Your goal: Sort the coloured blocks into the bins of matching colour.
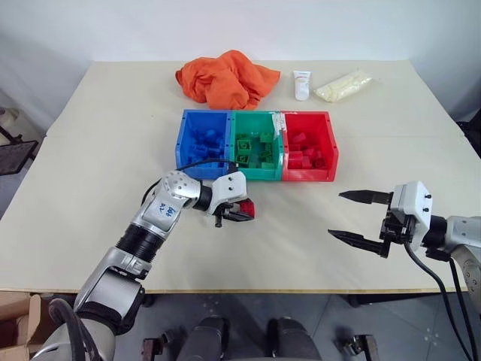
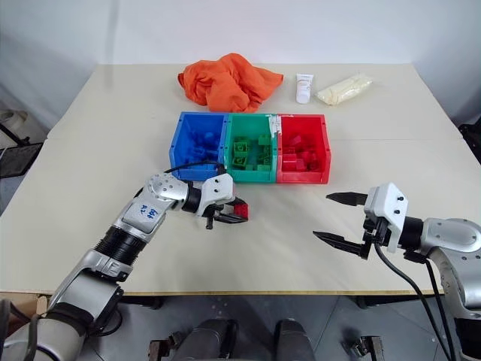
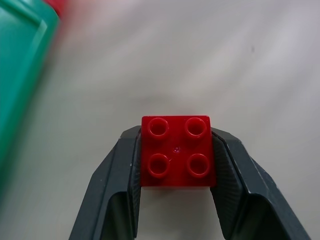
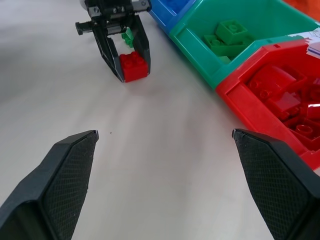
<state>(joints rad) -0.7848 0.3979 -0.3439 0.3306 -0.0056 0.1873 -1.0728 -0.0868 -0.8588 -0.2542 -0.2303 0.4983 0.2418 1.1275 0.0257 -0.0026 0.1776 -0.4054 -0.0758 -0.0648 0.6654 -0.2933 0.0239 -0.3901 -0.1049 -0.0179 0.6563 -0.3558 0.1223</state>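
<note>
A red block (image 3: pixel 176 151) is clamped between the two black fingers of the left gripper (image 1: pixel 239 211), which are closed against its opposite sides; four studs are seen on its upper face in the left wrist view. The block is held low over the table (image 1: pixel 113 150), in front of the bins and a little apart from them, roughly opposite the seam between the blue bin (image 1: pixel 180 139) and the green bin (image 1: pixel 259 173). In the right wrist view a small green block (image 4: pixel 129 37) is glimpsed just behind the left gripper's fingers, on the table; whether it touches them cannot be told.

The right gripper (image 1: pixel 359 218) is held with its fingers spread wide and nothing between them. It is placed over the bare table to the right, well apart from the left gripper and in front of the red bin (image 1: pixel 331 147).

The three bins are joined in a row across the middle of the table: blue on the left, green in the middle, red on the right. Blue blocks are seen in the blue bin, green blocks in the green bin and red blocks in the red bin.

Behind the bins, an orange cloth (image 1: pixel 225 79) is heaped near the far edge. To its right a white tube (image 1: pixel 301 84) is stood, and just beside that a pale bag (image 1: pixel 343 85) is laid.
</note>
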